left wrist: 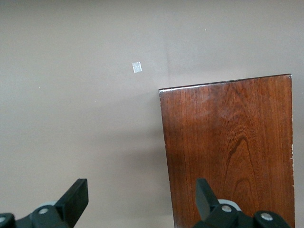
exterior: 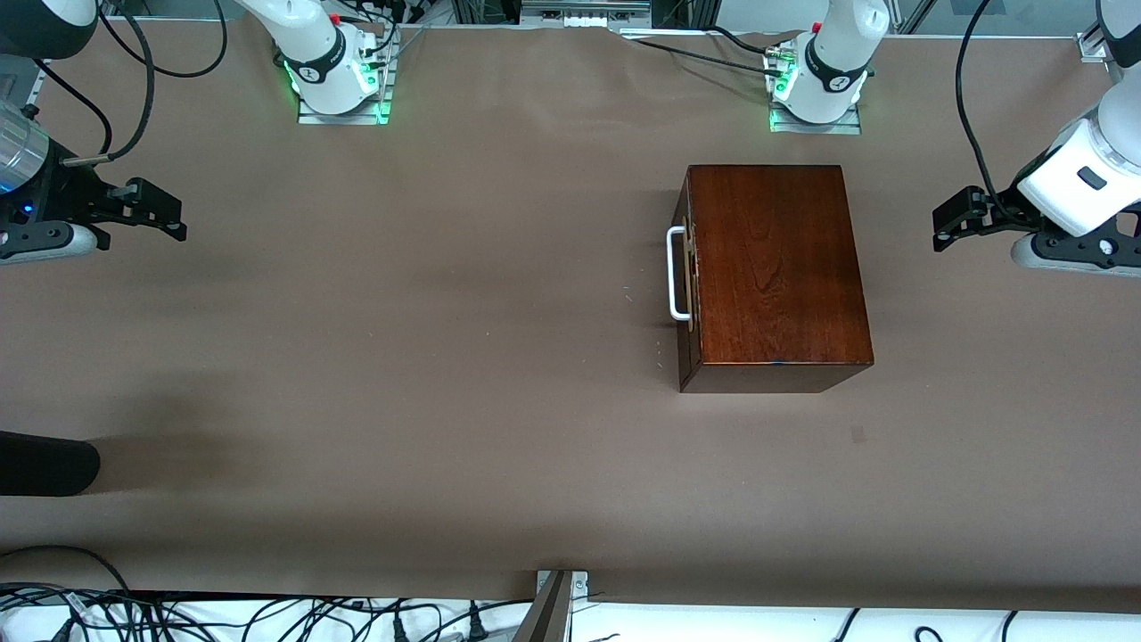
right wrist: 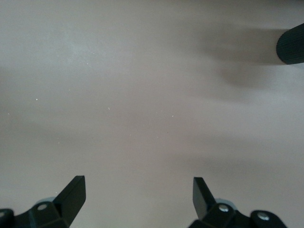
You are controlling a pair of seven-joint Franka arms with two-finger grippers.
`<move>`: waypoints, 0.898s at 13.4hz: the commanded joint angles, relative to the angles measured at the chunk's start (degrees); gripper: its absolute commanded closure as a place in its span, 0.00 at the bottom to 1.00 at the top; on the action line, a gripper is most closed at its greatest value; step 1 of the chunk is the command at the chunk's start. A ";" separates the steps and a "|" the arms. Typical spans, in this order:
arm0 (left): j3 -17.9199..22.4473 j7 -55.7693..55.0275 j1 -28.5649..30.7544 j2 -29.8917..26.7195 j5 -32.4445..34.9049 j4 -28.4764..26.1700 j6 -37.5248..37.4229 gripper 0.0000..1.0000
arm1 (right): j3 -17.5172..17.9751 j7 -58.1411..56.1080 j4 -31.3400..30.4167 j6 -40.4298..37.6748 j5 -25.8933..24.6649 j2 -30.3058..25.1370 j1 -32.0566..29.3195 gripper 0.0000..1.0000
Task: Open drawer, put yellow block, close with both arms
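The glossy dark wooden box (exterior: 775, 267) stands on the table, toward the left arm's end. Its drawer is shut, and the white loop handle (exterior: 677, 273) faces the right arm's end. The box top also shows in the left wrist view (left wrist: 228, 152). My left gripper (exterior: 949, 218) is open and empty, over the table beside the box's back end; in its wrist view (left wrist: 140, 190) one finger is over the box's edge. My right gripper (exterior: 160, 209) is open and empty over bare table at the right arm's end, also in its wrist view (right wrist: 139, 187). The yellow block is out of view.
The brown table cover (exterior: 446, 357) spreads wide between the box and the right gripper. A black rounded object (exterior: 45, 464) juts in at the right arm's end, nearer the front camera, and shows in the right wrist view (right wrist: 290, 47). A small grey mark (left wrist: 137, 67) lies near the box.
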 commanded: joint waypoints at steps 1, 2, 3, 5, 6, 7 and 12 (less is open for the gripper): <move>0.12 -0.26 -0.30 -0.35 -0.32 -0.17 -0.17 0.00 | 0.32 0.49 0.95 -0.94 0.41 0.29 -0.57 0.00; 0.12 -0.18 -0.30 -0.35 -0.32 -0.25 -0.17 0.00 | 0.32 0.49 0.95 -0.94 0.41 0.29 -0.57 0.00; 0.12 -0.18 -0.30 -0.35 -0.32 -0.25 -0.17 0.00 | 0.32 0.49 0.95 -0.94 0.41 0.29 -0.57 0.00; 0.12 0.00 -0.22 -0.35 -0.32 -0.25 -0.17 0.00 | 0.41 0.49 0.95 -0.94 0.41 0.29 -0.57 0.00; 0.12 0.17 -0.30 -0.35 -0.32 -0.25 -0.17 0.00 | 0.32 0.49 0.95 -0.94 0.41 0.20 -0.57 0.00; 0.12 0.18 -0.30 -0.35 -0.32 -0.25 -0.17 0.00 | 0.32 0.49 0.95 -0.94 0.41 0.29 -0.57 0.00; 0.12 0.00 -0.30 -0.35 -0.32 -0.25 -0.25 0.00 | 0.41 0.49 1.04 -0.85 0.41 0.20 -0.57 0.00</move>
